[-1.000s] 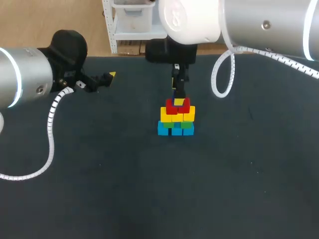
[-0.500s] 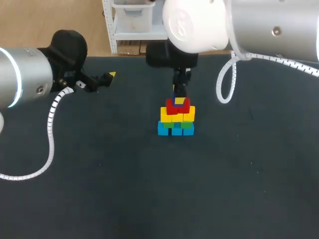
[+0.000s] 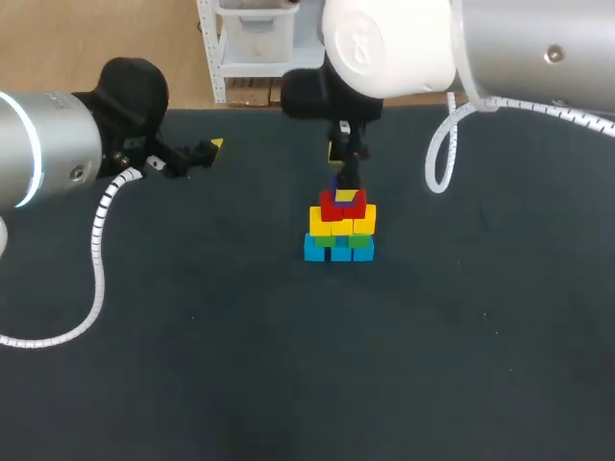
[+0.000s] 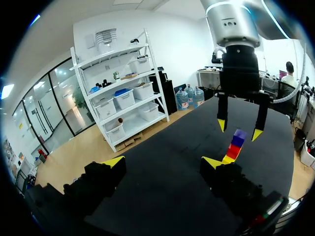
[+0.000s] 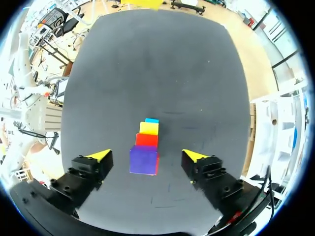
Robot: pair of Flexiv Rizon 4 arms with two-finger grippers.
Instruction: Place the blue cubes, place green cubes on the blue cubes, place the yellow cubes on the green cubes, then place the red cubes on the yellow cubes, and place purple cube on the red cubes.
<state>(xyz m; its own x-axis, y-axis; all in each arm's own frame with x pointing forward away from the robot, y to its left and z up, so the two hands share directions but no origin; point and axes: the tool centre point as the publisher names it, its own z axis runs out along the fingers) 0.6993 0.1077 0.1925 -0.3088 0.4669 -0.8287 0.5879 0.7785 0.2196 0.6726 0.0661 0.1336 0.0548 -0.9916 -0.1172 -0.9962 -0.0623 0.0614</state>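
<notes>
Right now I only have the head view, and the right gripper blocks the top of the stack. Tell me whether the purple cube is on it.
Observer: In the right wrist view the purple cube sits on the red cubes, topping the stack.
Operator: Check the right gripper's fingers against it.
Observer: The right gripper is open. The left wrist view shows both fingertips standing clear of the cube, with a gap on each side.
Operator: Report the left gripper.
Observer: The left gripper is open with nothing between its fingers, and the stack stands well ahead of it.
</notes>
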